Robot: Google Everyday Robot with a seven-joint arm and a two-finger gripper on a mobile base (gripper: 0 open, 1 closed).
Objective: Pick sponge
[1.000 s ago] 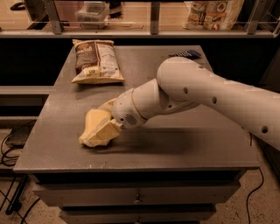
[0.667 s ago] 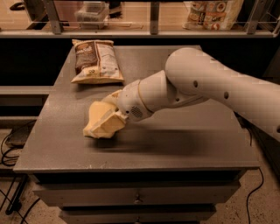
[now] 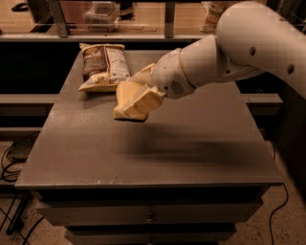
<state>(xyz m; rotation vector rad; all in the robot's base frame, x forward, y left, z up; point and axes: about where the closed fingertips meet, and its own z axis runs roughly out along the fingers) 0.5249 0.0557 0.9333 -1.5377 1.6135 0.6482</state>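
The dark sponge [image 3: 125, 101] hangs in the air above the left middle of the grey table [image 3: 201, 158], clear of its surface. My gripper [image 3: 137, 103], with yellowish blocky fingers [image 3: 152, 98], is shut on the sponge and holds it at the end of the white arm [image 3: 229, 52] that reaches in from the upper right. The fingers cover most of the sponge, so the sponge's far side is hidden. A shadow lies on the table below and to the right of it.
A brown-and-white snack bag [image 3: 103, 67] lies at the table's back left, just behind the held sponge. A shelf with a rail and containers [image 3: 103, 12] runs behind the table. Cables [image 3: 9, 162] lie on the floor at the left.
The gripper has risen up and back toward the snack bag with the sponge in it. The sponge has left the table surface.
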